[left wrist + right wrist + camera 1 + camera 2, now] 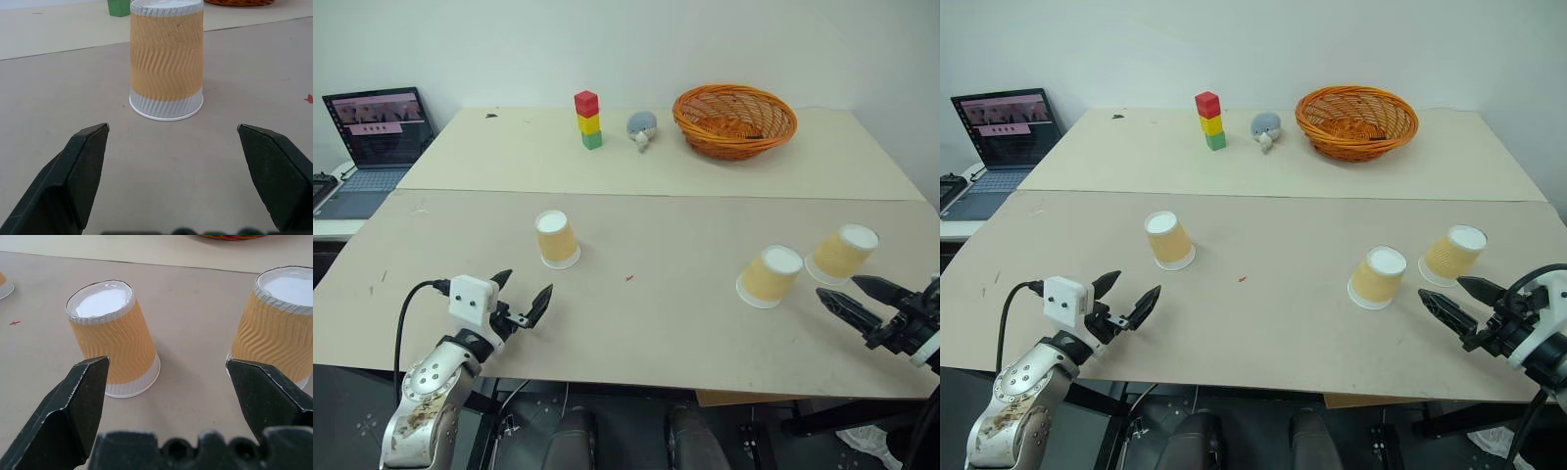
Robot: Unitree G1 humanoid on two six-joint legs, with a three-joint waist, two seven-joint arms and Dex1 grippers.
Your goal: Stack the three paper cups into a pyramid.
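White wall at the back, and in front of it a big tan desk (636,323) made of two boards pushed together. From the head cameras: all three paper cups sit upside down on the near board, none stacked. One cup (555,238) is alone on the left side, the middle cup (771,275) and the right cup (843,253) sit near each other on the right, not touching. On the far board there's a red-yellow-green block tower (588,119), a small grey plush toy (641,126) and an orange wicker basket (734,119). A laptop (374,147) sits open off to the left.

The left pincer (522,299) hovers just short of the lone cup, fingers spread wide, holding nothing. The right pincer (854,295) is just beside the right pair, also wide open and empty.

Left wrist view: the lone cup (166,61) stands straight ahead, centred between the two black fingers (80,171), well clear of both.

Right wrist view: the fingers (73,404) are spread, with the middle cup (113,338) and right cup (279,328) just past the tips.
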